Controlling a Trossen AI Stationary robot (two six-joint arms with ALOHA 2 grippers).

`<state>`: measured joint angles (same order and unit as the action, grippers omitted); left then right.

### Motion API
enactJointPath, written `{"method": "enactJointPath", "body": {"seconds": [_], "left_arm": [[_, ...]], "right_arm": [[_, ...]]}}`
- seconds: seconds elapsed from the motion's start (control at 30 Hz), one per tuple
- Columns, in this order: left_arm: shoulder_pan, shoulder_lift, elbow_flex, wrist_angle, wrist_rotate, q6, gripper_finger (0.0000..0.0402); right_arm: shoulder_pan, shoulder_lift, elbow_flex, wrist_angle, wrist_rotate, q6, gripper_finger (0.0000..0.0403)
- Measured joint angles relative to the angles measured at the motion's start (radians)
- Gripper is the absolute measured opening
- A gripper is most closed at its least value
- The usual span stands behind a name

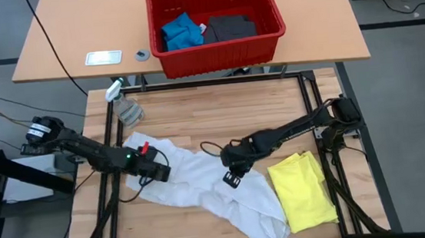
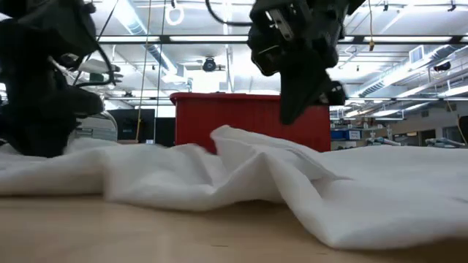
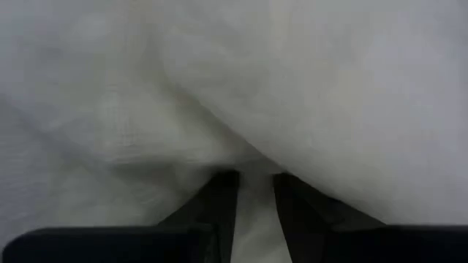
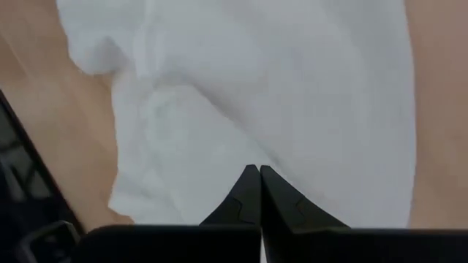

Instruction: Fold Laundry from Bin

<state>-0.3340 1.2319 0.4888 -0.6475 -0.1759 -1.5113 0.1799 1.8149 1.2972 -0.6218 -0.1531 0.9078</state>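
Laundry, item one: soft white cloth shirt [image 1: 203, 183], crumpled, lying across the middle of my light wooden work surface [image 1: 219, 107] and trailing toward its near edge.

High view: my left gripper [image 1: 157, 170] sits on the shirt's left part, my right gripper [image 1: 233, 176] over its middle. Bright yellow cloth T-shirt [image 1: 302, 190], folded, lies near the right edge, just beside the white shirt. Rectangular red plastic bin [image 1: 216, 22] stands on the tan table [image 1: 59, 40] beyond the far edge, holding a blue cloth piece [image 1: 180, 32] and a dark grey cloth piece [image 1: 229, 28].

Low view: white shirt lies in soft ridges across the foreground, red bin behind it; the dark gripper near the middle hangs above the cloth, apart from it.

Left wrist view: fingers [image 3: 213, 201] stand slightly parted with white cloth between them; I judge them pinched on the shirt.

Right wrist view: fingers [image 4: 245, 193] pressed together, nothing between, shirt below.

Step in hand, my judgement: spreading the shirt flat. I'd take a second hold at an edge, not mid-panel, then draw both holds apart low and evenly.
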Motion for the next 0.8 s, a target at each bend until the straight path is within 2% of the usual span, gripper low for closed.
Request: {"method": "enactJointPath", "body": {"seconds": [0.17,0.3,0.47,0.63,0.8], "left_arm": [[-0.028,-0.077,-0.018,-0.12,0.025,0.023,0.0103],[-0.048,-0.125,-0.032,-0.235,0.024,0.025,0.0103],[-0.071,-0.152,-0.038,-0.229,0.021,0.059,0.0103],[-0.074,-0.152,-0.038,-0.229,0.018,0.079,0.0103],[-0.074,-0.152,-0.038,-0.229,0.015,0.086,0.0103]], "right_arm": [[0.081,0.003,0.0,0.009,0.047,0.208,0.0],[0.145,0.036,0.0,0.014,-0.001,0.349,0.0],[0.223,0.11,0.0,0.016,-0.015,0.481,0.0],[0.25,0.203,0.007,-0.036,-0.025,0.506,0.0],[0.214,0.228,0.012,-0.127,0.013,0.382,0.0]]}}
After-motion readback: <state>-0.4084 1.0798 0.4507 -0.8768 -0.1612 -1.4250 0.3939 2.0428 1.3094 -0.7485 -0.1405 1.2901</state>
